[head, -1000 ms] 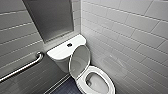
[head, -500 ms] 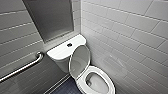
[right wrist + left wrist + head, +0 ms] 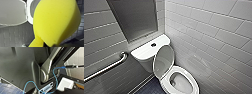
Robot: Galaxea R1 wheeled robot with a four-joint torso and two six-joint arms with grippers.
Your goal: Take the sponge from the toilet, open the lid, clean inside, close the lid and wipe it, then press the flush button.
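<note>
Nothing has shifted in the head view since the earlier frames, but both arms have moved. Right gripper (image 3: 49,45) appears to pinch the sponge (image 3: 55,21) at its narrow end. The toilet (image 3: 181,82) bowl lies just beyond the sponge, with the lid (image 3: 163,61) raised.

White tiled wall (image 3: 214,32) on the right, grey tiled wall (image 3: 101,32) on the left, dark panel (image 3: 134,17) upper middle, shiny metal rail (image 3: 106,67) lower left, dark blue floor tiles (image 3: 149,88) below.

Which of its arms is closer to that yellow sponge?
Right. The sponge sits just before the right arm's wrist, near the lid; the left arm is off beside the robot's own body.
</note>
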